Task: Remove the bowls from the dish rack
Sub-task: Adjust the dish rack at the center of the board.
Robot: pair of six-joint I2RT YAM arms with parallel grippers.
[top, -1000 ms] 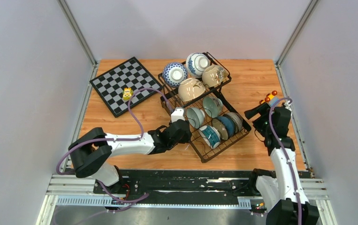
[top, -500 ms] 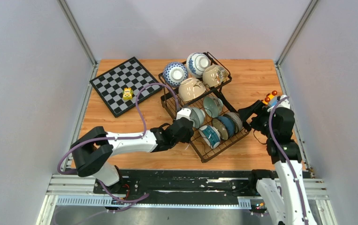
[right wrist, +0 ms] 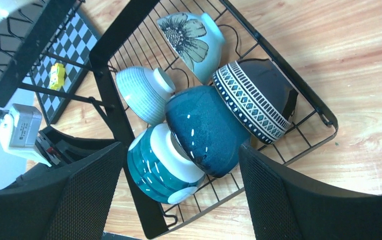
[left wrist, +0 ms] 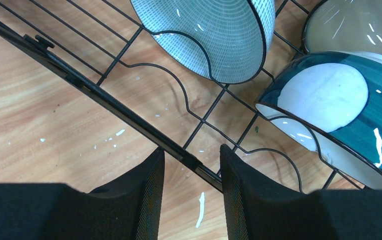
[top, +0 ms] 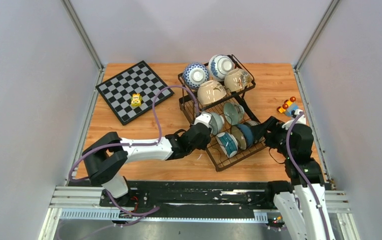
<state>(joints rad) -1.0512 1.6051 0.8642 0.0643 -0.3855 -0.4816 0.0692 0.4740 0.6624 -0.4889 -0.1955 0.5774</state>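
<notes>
Showing both arms at the lower tray of the dish rack (top: 218, 167), with no bowl yet lifted out. Four upturned bowls (top: 211, 91) sit in the raised basket; the rest lean on edge between the wavy wires below.

The left gripper (left wrist: 191, 155) is clamped on the tray's black rim bar, one finger on either side. The right gripper (right wrist: 178, 150) hovers with its fingers spread wide, framing the dark blue bowl (right wrist: 204, 130). That bowl rests against the teal bowl (right wrist: 158, 165) and the black patterned bowl (right wrist: 259, 100).

Likely hazards:
- **Crowding.** The bowls touch, so a wide finger coming down beside the blue one may strike a neighbour or catch a wire rather than seat on the rim.
- **Lost support.** Once the blue bowl is lifted, the bowls leaning on it may roll or topple in the tray.
- **Rack movement.** Any pull or twist from the left arm would slide or tip the rack on the table (top: 128, 135), unsettling the basket's load.
- **Slip.** Glazed curved walls offer poor purchase, and a shallow grip could drop the bowl.
</notes>
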